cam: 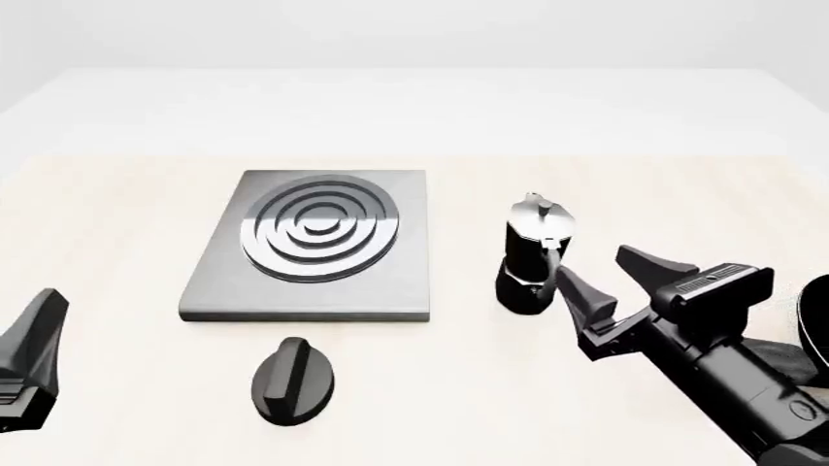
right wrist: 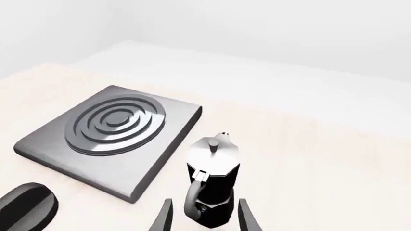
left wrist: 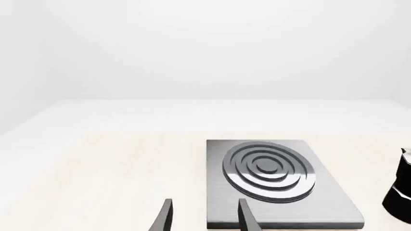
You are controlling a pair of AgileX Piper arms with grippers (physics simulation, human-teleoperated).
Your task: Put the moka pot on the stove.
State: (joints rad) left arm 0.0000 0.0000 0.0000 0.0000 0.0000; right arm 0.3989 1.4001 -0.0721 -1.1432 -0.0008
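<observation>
In the front view the right arm [cam: 725, 364] reached in from about 4 o'clock, its forearm slanting up and leftward toward the middle of the table [cam: 104, 204]. The right gripper [cam: 609, 282] pointed toward 10 o'clock with its two dark fingers spread apart; nothing sat between them, and the nearer finger tip lay just beside the base of the moka pot [cam: 529, 254] without clearly touching it. The right wrist view showed the same thing: the pot's curved handle [right wrist: 194, 192] stood in line with the gap between the spread fingers [right wrist: 164, 216], just ahead of their tips and not gripped. The pot stood upright on the pale table, silver lid up, at 3 o'clock from the stove [cam: 311, 243] and apart from its right edge, the burner rings bare. The left gripper [cam: 29, 359] showed only as a dark part at the frame's 8 o'clock edge, well apart from everything; in the left wrist view its fingers [left wrist: 165, 216] stood apart with nothing held, facing the stove's near edge. A black oval knob [cam: 293, 381] lay at 6 o'clock from the stove, just off its front edge.
</observation>
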